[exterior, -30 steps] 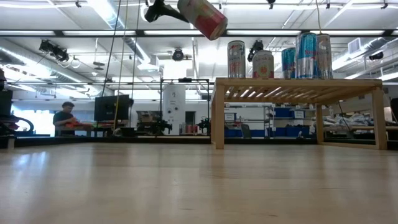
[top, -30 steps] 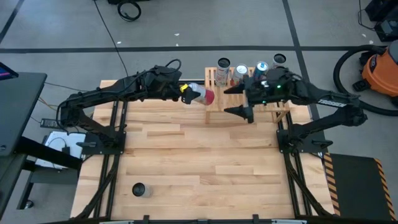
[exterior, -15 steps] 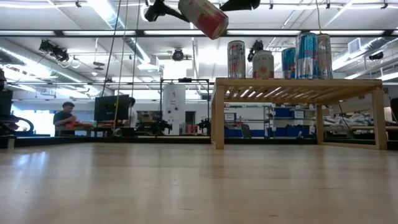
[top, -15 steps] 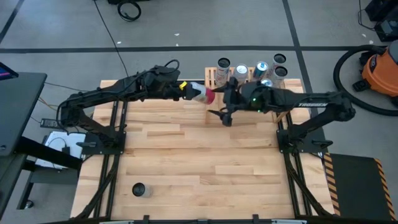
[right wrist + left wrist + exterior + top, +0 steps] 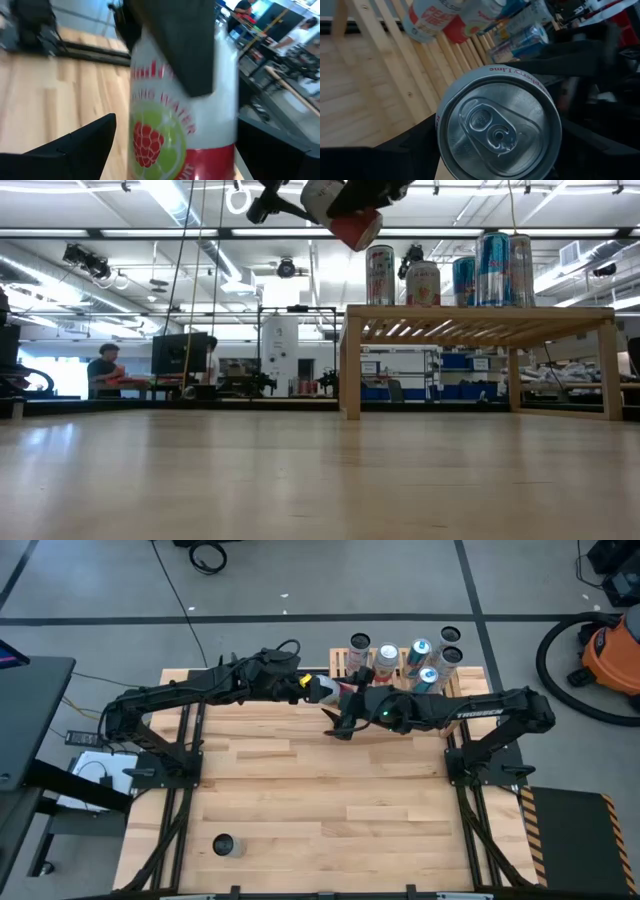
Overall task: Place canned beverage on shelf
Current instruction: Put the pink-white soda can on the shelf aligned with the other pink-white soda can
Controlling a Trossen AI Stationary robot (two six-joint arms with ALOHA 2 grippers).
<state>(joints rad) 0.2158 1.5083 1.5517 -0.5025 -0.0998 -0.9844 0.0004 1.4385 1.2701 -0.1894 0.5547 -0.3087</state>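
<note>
Holding the raspberry-lime can (image 5: 326, 690) in mid-air with my left gripper (image 5: 305, 686), I have it just off the left end of the shelf (image 5: 478, 315), well above the table (image 5: 300, 780). My left fingers are clamped on its white upper body. My right gripper (image 5: 345, 710) has its fingers spread wide around the red lower half, one on each side, not yet closed as far as I can tell.

To do this handover well, I judge I should close the right fingers squarely on the can before the left ones let go, keeping both wrists quiet so it does not twist.

The can lies tilted, nearer flat than upright: its long axis runs left to right, red base pointing right and down toward the shelf, pull-tab top facing back at my left wrist. It needs turning upright before it goes down.

Six cans (image 5: 389, 656) already stand on the shelf, so I would aim for bare slats. A dark can (image 5: 224, 844) stands alone at the table's near left.
</note>
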